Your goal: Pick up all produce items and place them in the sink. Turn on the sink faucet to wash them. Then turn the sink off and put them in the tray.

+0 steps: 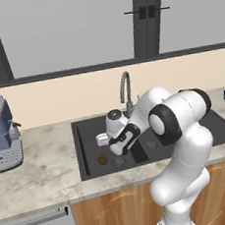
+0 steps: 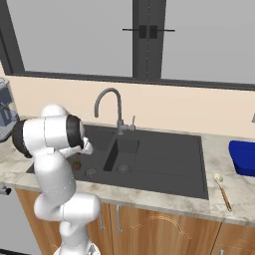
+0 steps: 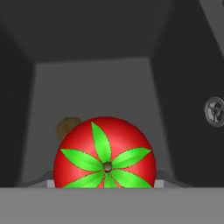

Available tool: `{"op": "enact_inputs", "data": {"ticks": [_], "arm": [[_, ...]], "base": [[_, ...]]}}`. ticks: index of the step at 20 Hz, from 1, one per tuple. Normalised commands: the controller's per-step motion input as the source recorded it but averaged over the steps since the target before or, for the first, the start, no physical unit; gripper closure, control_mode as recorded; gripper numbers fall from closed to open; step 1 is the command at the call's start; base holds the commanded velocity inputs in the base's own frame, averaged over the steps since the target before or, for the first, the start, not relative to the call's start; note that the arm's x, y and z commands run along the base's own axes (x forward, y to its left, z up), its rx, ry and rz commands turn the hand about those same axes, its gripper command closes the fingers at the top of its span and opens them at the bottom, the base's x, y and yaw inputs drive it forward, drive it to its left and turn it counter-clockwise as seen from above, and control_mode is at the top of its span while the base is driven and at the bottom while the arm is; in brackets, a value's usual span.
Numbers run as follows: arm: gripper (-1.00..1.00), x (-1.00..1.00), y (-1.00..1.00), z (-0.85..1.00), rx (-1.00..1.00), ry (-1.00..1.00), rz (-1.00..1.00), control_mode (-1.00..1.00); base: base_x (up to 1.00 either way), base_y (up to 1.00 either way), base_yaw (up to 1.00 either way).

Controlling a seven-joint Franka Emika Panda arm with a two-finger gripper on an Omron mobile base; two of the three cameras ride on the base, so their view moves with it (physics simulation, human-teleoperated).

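Reaching down into the wider basin of the black sink (image 1: 89,151), the arm carries the red tomato (image 3: 105,153) low over the basin floor, which looks like the way to release it gently beside the brown item (image 3: 68,127) already lying there, near the drain (image 3: 215,111). The tomato sits right at the gripper (image 1: 101,139), its green top facing the hand camera, and the jaws look closed partway on its sides, though the fingertips themselves are hidden behind it. The faucet (image 1: 125,89) stands behind the sink, not running. By my reading, the washing step comes next.
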Motion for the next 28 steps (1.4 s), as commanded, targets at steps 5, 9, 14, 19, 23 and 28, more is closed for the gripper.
{"op": "enact_inputs", "data": {"ticks": [5,9,14,19,23,28], "arm": [[1.00,-0.08,0.00,1.00,0.00,0.00,0.00,-1.00],[1.00,-0.30,-0.14,1.00,0.00,0.00,0.00,-1.00],[1.00,-0.44,-0.56,1.00,0.00,0.00,0.00,-1.00],[1.00,-0.38,-0.96,0.56,0.00,0.00,-0.01,-1.00],[1.00,-0.11,-1.00,0.18,-0.03,0.00,-0.07,-1.00],[1.00,0.05,-1.00,0.16,-0.06,0.00,-0.13,-1.00]], "base": [[0.00,0.00,0.00],[0.00,0.00,0.00],[0.00,0.00,0.00],[0.00,0.00,0.00],[0.00,0.00,0.00],[0.00,0.00,0.00]]}}
